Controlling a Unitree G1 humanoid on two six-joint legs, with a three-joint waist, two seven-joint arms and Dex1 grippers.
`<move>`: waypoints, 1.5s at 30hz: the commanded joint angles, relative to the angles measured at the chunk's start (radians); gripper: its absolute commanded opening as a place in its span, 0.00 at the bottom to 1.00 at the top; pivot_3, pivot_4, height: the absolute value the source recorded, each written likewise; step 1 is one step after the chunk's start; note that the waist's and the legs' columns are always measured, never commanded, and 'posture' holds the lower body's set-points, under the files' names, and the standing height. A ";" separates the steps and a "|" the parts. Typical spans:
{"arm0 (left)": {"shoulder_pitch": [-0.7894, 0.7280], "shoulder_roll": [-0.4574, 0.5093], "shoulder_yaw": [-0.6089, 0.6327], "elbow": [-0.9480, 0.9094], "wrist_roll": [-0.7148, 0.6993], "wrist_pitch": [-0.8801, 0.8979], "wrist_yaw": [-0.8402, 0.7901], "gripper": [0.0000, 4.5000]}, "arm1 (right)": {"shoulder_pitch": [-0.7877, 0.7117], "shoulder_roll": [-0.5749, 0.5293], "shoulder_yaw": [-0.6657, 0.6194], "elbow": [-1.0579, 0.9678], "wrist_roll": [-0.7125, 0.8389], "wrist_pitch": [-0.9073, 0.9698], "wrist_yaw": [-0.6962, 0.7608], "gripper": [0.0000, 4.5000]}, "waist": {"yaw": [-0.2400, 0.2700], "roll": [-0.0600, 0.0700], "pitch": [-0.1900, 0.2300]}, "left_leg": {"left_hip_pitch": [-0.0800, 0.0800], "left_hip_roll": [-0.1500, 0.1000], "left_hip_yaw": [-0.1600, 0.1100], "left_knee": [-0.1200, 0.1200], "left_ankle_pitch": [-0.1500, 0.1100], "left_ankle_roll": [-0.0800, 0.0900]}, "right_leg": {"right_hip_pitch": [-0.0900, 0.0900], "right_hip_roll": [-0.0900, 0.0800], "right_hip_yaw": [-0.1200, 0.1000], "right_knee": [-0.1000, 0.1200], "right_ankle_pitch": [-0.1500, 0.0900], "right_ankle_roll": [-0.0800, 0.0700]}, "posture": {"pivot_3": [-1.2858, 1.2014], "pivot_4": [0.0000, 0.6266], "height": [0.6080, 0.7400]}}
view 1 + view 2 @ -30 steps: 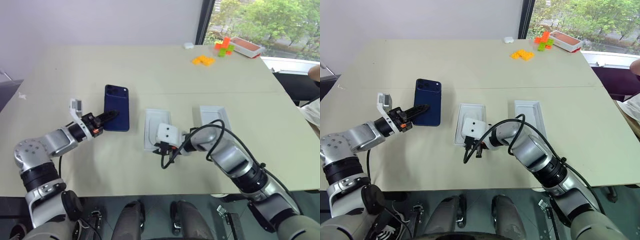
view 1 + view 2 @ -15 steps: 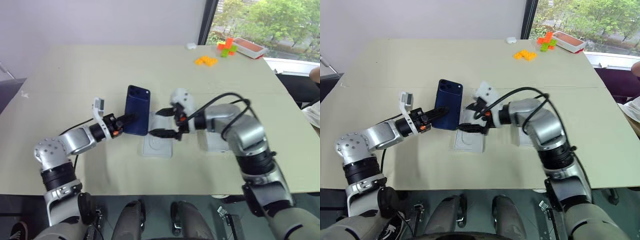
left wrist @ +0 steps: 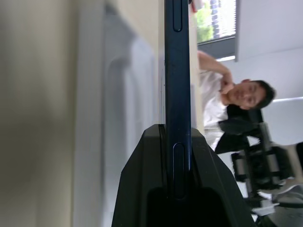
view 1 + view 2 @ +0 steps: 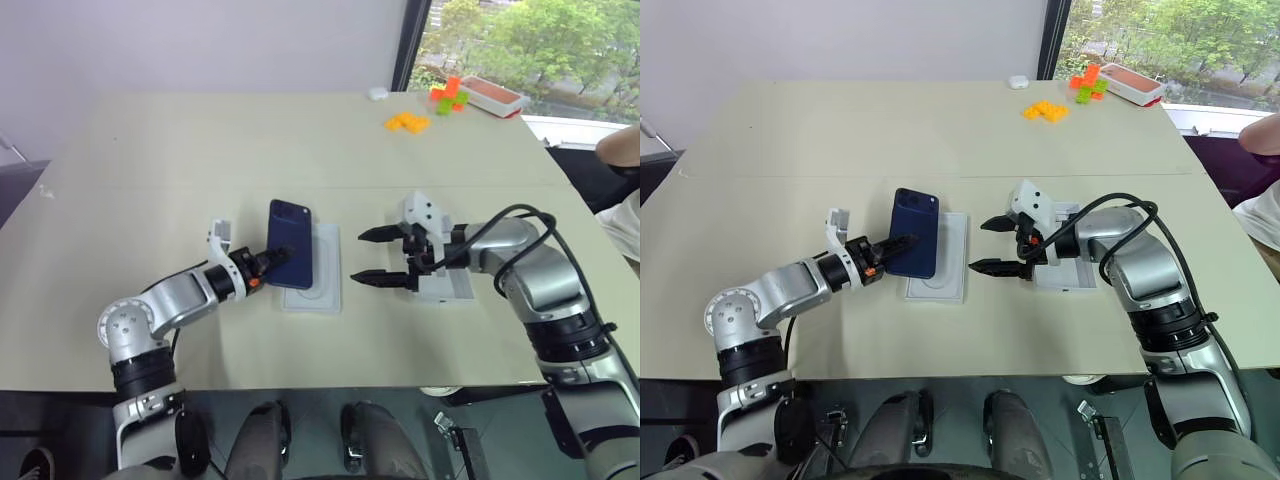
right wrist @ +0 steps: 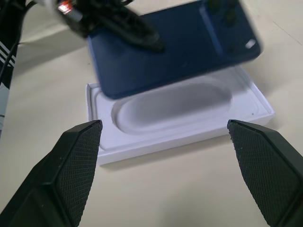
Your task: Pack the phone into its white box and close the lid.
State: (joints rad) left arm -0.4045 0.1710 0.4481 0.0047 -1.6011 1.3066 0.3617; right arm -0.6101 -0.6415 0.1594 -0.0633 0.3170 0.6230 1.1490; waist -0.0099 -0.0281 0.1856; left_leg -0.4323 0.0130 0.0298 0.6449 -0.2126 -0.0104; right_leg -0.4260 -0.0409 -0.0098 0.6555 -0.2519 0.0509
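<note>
Clutter is slight and sits far off: orange and green blocks (image 4: 408, 121), more blocks beside a red-topped flat case (image 4: 490, 92), and a small white object (image 4: 377, 92) all lie along the desk's (image 4: 150, 180) far edge toward its far right corner, well apart from the work. A person's arm (image 4: 622, 145) shows past the desk's right edge.

Near the middle of the desk, toward the front edge, the white box (image 4: 940, 282) lies flat with its oval-recessed insert facing up. The phone (image 4: 291, 256) is held tilted over the box's left side, its camera cluster toward the far edge. The left gripper (image 4: 268, 259) is clamped on the phone's left long edge; in the left wrist view the two black fingers (image 3: 142, 179) press both faces of the slim dark body. Just right of the box hangs the right gripper (image 4: 990, 245), jaws spread wide and holding nothing, its fingertips pointing toward the box; the right wrist view looks between them at the box and the phone above it. The lid (image 4: 450, 287) lies on the desk under the right wrist, mostly covered by it.

The desk's left half and its whole middle band toward the far edge lie bare, as does the strip along the front edge.
</note>
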 commanded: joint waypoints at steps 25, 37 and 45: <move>0.037 0.066 -0.275 -0.066 -0.110 -0.260 0.033 0.00 | -0.038 0.018 0.042 0.006 -0.048 -0.066 -0.053 0.98 | 0.001 0.000 0.000 | 0.000 0.000 0.000 0.002 0.001 0.002 | 0.001 0.000 0.000 -0.001 -0.001 -0.003 | 0.52 0.24 1.00; 0.029 0.070 -0.304 -0.071 -0.124 -0.266 0.022 0.41 | -0.041 0.021 0.052 0.016 -0.068 -0.089 -0.057 1.00 | 0.002 0.000 0.000 | -0.001 0.000 0.000 0.002 0.001 0.002 | 0.001 0.000 0.000 -0.002 -0.001 -0.003 | 0.52 0.24 1.00; 0.003 0.147 -0.321 -0.077 -0.200 -0.237 0.030 0.80 | -0.042 0.033 0.055 0.023 -0.080 -0.100 -0.063 1.00 | -0.001 0.000 0.000 | 0.000 0.000 0.000 0.002 0.001 0.002 | 0.001 0.000 0.001 -0.002 -0.001 -0.003 | 0.52 0.24 1.00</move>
State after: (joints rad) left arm -0.3801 0.3096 0.1278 -0.0389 -1.7543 1.0680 0.3952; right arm -0.6298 -0.6150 0.2229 -0.0317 0.2358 0.5452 1.0882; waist -0.0113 -0.0278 0.1858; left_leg -0.4328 0.0128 0.0301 0.6470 -0.2117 -0.0080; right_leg -0.4246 -0.0408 -0.0093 0.6537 -0.2532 0.0478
